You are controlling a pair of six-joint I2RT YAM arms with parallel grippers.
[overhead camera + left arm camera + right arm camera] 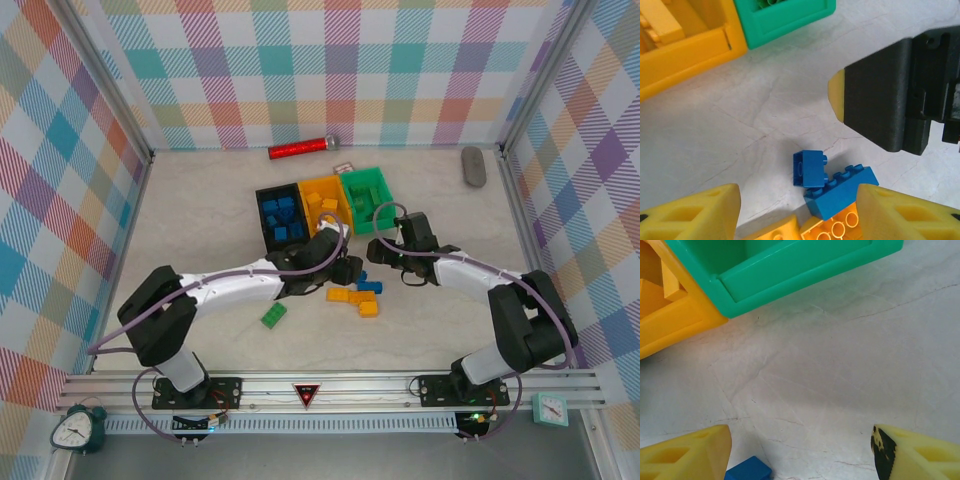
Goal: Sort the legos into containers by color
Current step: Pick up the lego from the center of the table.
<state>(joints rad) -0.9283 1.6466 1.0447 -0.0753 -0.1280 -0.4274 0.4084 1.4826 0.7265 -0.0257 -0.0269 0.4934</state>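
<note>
Your left gripper (pixel 799 212), jaws spread and empty, hovers well above two touching blue legos (pixel 812 170) that lean on an orange one (pixel 836 231). They lie near the table's (pixel 200 200) middle, just before the bins. Right gripper (pixel 800 455), also spread and empty, hovers close beside, near the green bin (pixel 785 20). A green lego (pixel 273 316) lies apart, toward the near edge. Risks, as judged: closing now would grip only air, above the legos; the grippers' nearness invites a collision.
</note>
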